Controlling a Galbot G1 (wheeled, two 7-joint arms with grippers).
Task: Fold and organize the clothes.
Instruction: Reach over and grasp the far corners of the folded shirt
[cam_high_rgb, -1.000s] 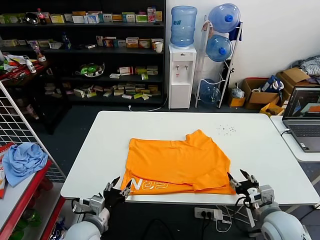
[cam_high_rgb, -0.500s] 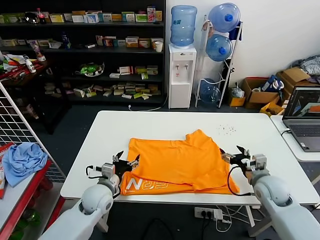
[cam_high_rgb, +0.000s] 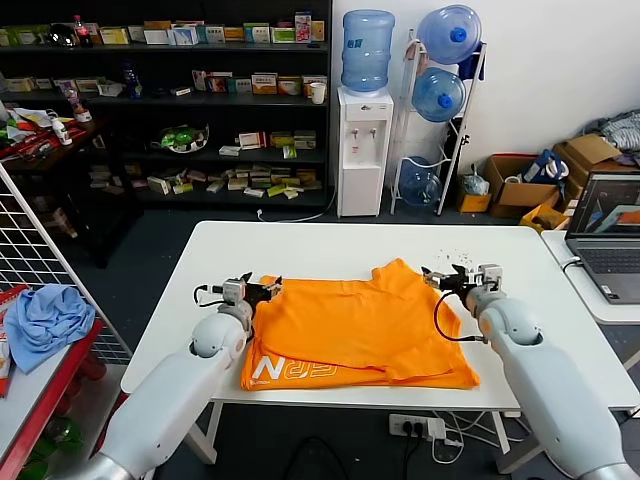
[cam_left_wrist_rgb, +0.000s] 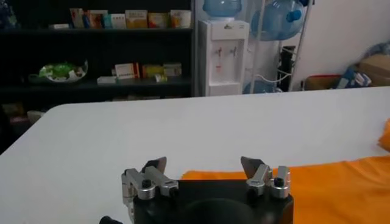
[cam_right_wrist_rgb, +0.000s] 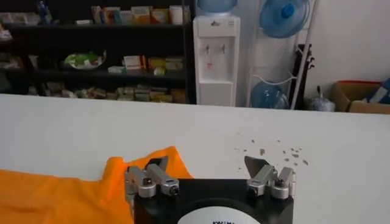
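On the near edge of the orange T-shirt (cam_high_rgb: 360, 325) stand white block letters, seen reversed; they cannot be read surely.

Right claw (cam_right_wrist_rgb: 207, 167) open above orange T-shirt (cam_right_wrist_rgb: 67, 195) edge, white table (cam_right_wrist_rgb: 317, 182)

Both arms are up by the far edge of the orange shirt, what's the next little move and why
Probably lower both and pinch the far edge: the left end effector and right end effector sit open at the far corners of the orange T-shirt, which lies partly folded, gripping nothing.
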